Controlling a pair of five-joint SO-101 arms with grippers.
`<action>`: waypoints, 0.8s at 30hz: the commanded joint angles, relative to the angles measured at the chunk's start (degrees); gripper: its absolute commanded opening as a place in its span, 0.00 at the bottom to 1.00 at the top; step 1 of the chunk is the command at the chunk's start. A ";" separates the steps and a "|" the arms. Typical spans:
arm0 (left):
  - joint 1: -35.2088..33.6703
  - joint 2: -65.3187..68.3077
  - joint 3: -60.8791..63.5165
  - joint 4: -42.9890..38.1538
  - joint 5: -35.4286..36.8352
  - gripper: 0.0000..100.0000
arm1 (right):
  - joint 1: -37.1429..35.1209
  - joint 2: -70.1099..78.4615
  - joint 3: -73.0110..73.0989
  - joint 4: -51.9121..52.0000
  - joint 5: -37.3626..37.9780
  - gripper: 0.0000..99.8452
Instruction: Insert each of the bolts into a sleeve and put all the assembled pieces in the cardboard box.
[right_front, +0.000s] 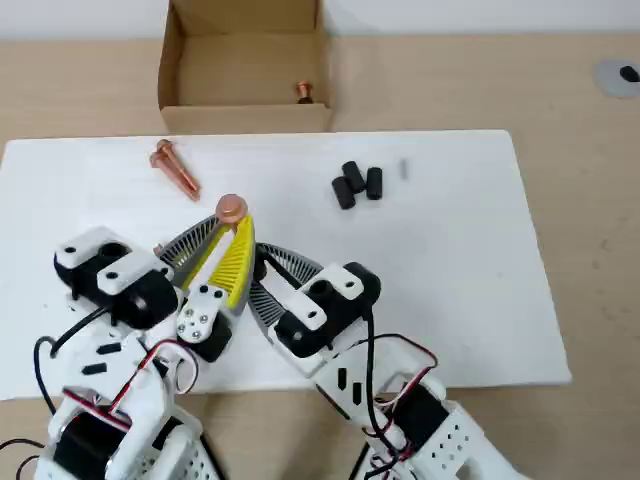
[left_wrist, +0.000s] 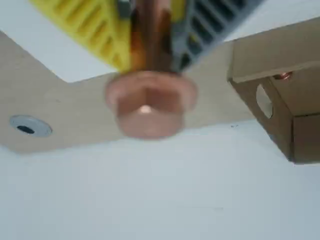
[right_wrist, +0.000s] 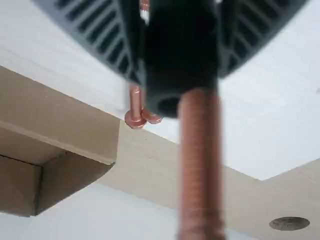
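Copper bolt (right_wrist: 200, 165): gripped by left tool (left_wrist: 152, 55), shaft meeting black sleeve (right_wrist: 180, 75), itself gripped by right tool (right_wrist: 180, 65). Advised: centre on bore, push straight.

We see a copper-coloured metal bolt (left_wrist: 150, 105) with a smooth, softly shining flanged head. The short black cylindrical sleeve (right_wrist: 180, 55) looks matt; rubber or plastic, we cannot tell. The brown cardboard box (right_front: 245, 118) is dull and papery; the white rectangular sheet (right_front: 450, 280) is smooth and matt; the pale wooden tabletop (right_front: 580, 150) looks smooth.
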 joint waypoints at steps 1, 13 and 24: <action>-1.14 -0.40 -0.26 -2.90 -0.09 0.01 | -0.75 -2.33 0.04 -0.09 -0.18 0.01; -3.16 -0.40 5.10 -8.62 -0.35 0.01 | -0.75 -2.33 0.04 -0.09 -0.18 0.01; -2.99 -0.31 5.01 -8.53 -0.44 0.01 | -0.75 -2.33 0.04 -0.09 -0.18 0.01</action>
